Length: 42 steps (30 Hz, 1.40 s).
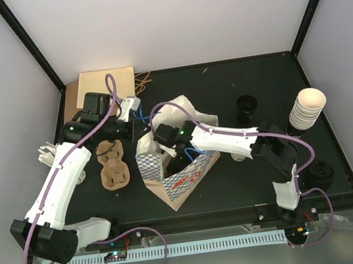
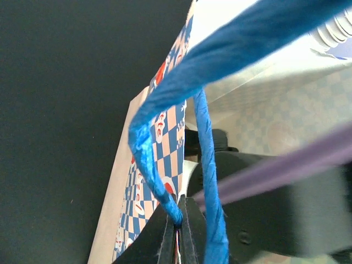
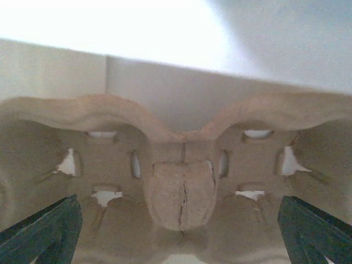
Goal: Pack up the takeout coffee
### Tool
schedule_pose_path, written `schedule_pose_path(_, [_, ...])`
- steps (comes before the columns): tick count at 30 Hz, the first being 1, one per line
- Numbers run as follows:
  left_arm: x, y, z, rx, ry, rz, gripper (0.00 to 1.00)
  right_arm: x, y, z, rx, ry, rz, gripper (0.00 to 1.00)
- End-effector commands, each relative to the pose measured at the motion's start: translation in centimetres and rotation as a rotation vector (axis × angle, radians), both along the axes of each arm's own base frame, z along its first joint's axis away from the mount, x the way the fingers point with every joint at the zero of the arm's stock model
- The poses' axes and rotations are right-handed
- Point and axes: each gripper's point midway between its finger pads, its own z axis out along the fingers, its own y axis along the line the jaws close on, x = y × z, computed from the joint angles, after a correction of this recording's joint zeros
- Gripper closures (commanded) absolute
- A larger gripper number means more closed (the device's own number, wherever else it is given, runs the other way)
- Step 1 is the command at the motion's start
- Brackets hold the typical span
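The blue-checked paper bag (image 1: pixel 181 174) stands open at the table's middle. My left gripper (image 1: pixel 137 126) is beside its far-left rim, shut on the bag's blue twisted handle (image 2: pixel 159 104), which runs into the closed jaws of the left gripper (image 2: pixel 180 206). My right gripper (image 1: pixel 166 152) reaches down into the bag's mouth. In the right wrist view it (image 3: pixel 179 220) stands wide open over a brown pulp cup carrier (image 3: pixel 181 192) that lies against the bag's white inner wall, with nothing between its fingers. The takeout coffee cup does not clearly show.
A second brown pulp carrier (image 1: pixel 112 165) lies left of the bag. A tall stack of cream cups (image 1: pixel 307 107) stands at the right, with a black lid (image 1: pixel 247 106) behind and another black lid (image 1: pixel 318 174) near the right arm's base. Flat brown paper (image 1: pixel 99 84) lies back left.
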Motion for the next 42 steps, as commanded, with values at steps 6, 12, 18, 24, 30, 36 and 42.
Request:
schedule_pose_path(6, [0.6, 0.7, 0.3, 0.047, -0.036, 0.018, 0.97, 2.2, 0.8, 10.1, 0.145, -0.171, -0.012, 0.00])
schedule_pose_path(12, [1.7, 0.8, 0.9, 0.064, -0.057, 0.039, 0.97, 5.4, 0.5, 17.8, 0.263, -0.340, -0.090, 0.00])
schedule_pose_path(18, [4.5, 0.7, 1.2, 0.066, -0.083, 0.080, 0.98, 9.2, -2.8, 26.6, 0.395, -0.555, -0.270, 0.00])
schedule_pose_path(24, [8.5, 1.9, 1.8, 0.088, -0.097, 0.152, 0.99, 11.5, -9.0, 32.3, 0.512, -0.721, -0.478, 0.00])
schedule_pose_path(30, [12.9, 3.8, 2.0, 0.095, -0.097, 0.236, 0.98, 12.0, -14.9, 32.8, 0.536, -0.730, -0.678, 0.00])
schedule_pose_path(36, [17.0, 5.2, 1.1, 0.059, -0.061, 0.298, 0.98, 9.9, -16.6, 27.8, 0.488, -0.598, -0.752, 0.00])
schedule_pose_path(42, [19.0, 6.7, 1.5, 0.047, -0.072, 0.359, 0.97, 7.3, -17.2, 23.4, 0.483, -0.492, -0.776, 0.00])
